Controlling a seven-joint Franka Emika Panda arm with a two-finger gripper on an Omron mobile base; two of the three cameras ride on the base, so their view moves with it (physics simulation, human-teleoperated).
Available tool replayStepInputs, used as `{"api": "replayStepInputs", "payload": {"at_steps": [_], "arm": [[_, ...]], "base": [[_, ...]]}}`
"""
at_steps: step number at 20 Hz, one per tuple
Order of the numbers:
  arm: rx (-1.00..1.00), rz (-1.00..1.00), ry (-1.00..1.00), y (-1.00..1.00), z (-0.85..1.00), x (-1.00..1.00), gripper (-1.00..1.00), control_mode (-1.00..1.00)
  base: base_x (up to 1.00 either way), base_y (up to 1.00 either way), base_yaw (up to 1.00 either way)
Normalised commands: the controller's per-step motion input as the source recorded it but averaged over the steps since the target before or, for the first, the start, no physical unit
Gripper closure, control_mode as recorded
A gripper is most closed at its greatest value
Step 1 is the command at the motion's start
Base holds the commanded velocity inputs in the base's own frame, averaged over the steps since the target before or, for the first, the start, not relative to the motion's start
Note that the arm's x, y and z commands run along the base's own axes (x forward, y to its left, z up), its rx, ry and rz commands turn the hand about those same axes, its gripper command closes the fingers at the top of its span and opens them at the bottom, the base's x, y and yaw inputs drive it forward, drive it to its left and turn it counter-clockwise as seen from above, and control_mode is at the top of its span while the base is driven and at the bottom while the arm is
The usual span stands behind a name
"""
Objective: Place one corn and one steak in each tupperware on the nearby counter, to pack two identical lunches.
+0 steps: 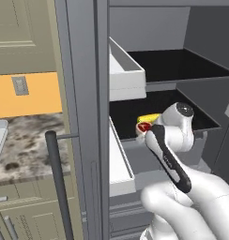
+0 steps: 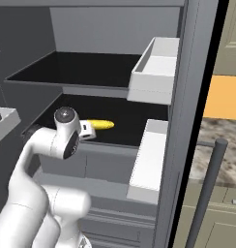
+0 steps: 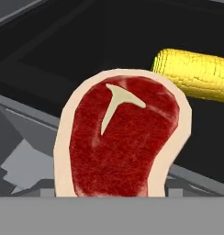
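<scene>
A steak (image 3: pixel 123 137) is seen close before the gripper at the front edge of the black shelf (image 1: pixel 191 110), a corn (image 3: pixel 196 73) just behind it. Whether the jaws are spread or pinching the steak cannot be told — a centred, firm hold should be confirmed before withdrawal.

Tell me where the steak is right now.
The steak sits close in front of the hand view, with the corn just behind it to the upper right. In the left base view it shows at the front edge of the lower black shelf, beside the corn.
</scene>
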Motion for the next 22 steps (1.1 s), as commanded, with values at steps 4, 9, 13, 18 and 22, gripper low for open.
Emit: {"api": "replayStepInputs", "payload": {"at_steps": [4, 9, 13, 18, 22], "arm": [[0.01, 0.00, 0.00, -0.83, 0.42, -1.00, 1.00, -1.00], [0.00, 0.01, 0.00, -0.65, 0.45, -1.00, 1.00, -1.00], [-0.01, 0.00, 0.01, -0.14, 0.19, -0.88, 1.00, -1.00], [0.00, 0.00, 0.00, 0.00, 0.00, 0.00, 1.00, 1.00], [0.00, 0.00, 0.00, 0.00, 0.00, 0.00, 1.00, 1.00]], "base": [[0.00, 0.00, 0.00], [0.00, 0.00, 0.00], [0.00, 0.00, 0.00], [-1.00, 0.00, 0.00], [-1.00, 0.17, 0.00]]}}
